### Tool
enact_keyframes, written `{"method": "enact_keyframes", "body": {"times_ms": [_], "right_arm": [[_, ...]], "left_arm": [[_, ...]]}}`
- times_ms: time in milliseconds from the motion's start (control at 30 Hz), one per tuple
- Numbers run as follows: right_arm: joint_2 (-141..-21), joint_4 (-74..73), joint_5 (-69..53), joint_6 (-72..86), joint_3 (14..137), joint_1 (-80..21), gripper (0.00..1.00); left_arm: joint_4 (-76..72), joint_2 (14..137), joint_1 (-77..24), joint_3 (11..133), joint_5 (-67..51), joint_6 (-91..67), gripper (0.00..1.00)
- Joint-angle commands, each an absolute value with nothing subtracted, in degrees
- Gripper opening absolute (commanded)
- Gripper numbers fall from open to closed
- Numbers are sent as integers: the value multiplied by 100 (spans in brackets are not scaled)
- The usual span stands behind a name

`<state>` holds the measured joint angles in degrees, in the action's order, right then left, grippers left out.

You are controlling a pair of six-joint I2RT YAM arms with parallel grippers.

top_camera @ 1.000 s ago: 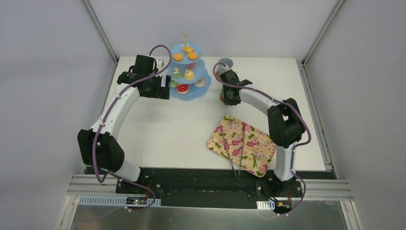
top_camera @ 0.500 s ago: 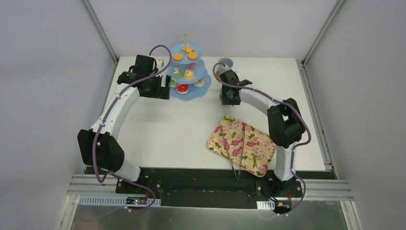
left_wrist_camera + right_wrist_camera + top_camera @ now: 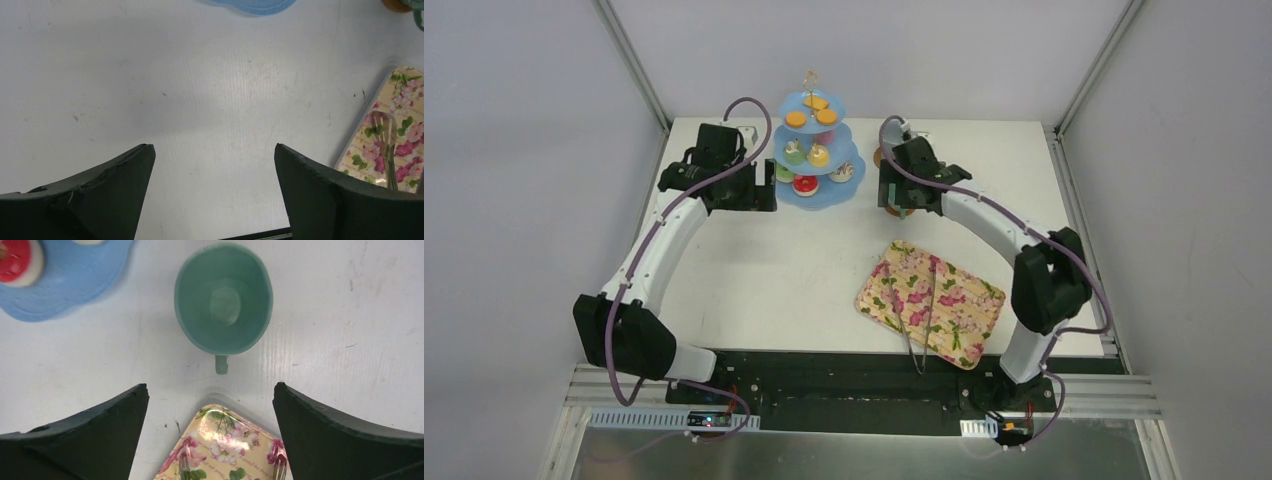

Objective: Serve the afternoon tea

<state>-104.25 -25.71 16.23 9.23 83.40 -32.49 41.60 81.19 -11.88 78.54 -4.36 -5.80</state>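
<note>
The afternoon tea sits on a blue three-tier stand point(image 3: 815, 196): orange biscuits point(image 3: 796, 119) on top, small cupcakes point(image 3: 818, 155) in the middle, a red iced donut point(image 3: 805, 185) at the bottom. My left gripper point(image 3: 762, 193) hangs open just left of the stand; its wrist view shows only bare table between the fingers point(image 3: 115, 185). My right gripper point(image 3: 210, 385) is open above a green cup point(image 3: 223, 297) that stands upright and free on the table, handle toward the tray. From above, the right gripper point(image 3: 892, 200) hides the cup.
A flowered tray point(image 3: 959, 285) lies at the front right with metal tongs point(image 3: 913, 335) across it; its corner point(image 3: 225, 445) shows under my right gripper. A brown coaster edge point(image 3: 397, 5) peeks from beneath the cup. Metal frame posts stand at the table's back corners.
My right gripper went from shut to wide open and its elbow swung out to the right. The left arm drew back a little from the stand.
</note>
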Motion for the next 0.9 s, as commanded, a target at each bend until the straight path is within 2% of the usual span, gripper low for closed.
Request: {"method": "enact_keyframes", "body": {"times_ms": [0, 167, 333, 433, 667, 867], "right_arm": [[-9415, -2183, 1914, 744, 8187, -3262, 99], [-8561, -2050, 2341, 777, 8242, -3215, 100], [-7918, -2897, 3083, 850, 9138, -3212, 100], [-7276, -2924, 3215, 613, 9474, -3211, 100], [-6092, -2381, 3513, 125, 9173, -3217, 100], [-5418, -2234, 3558, -271, 8963, -3217, 100]], "left_arm": [[3855, 7566, -1116, 7806, -531, -1062, 95], [3756, 7388, -1121, 8195, -266, -1393, 95], [3763, 7080, -1116, 8969, 217, -1790, 97], [4041, 6968, -1121, 9662, 497, -1993, 98], [4166, 6439, -1116, 10090, 961, -2281, 99], [3964, 6176, -1116, 10152, 794, -2855, 99]]}}
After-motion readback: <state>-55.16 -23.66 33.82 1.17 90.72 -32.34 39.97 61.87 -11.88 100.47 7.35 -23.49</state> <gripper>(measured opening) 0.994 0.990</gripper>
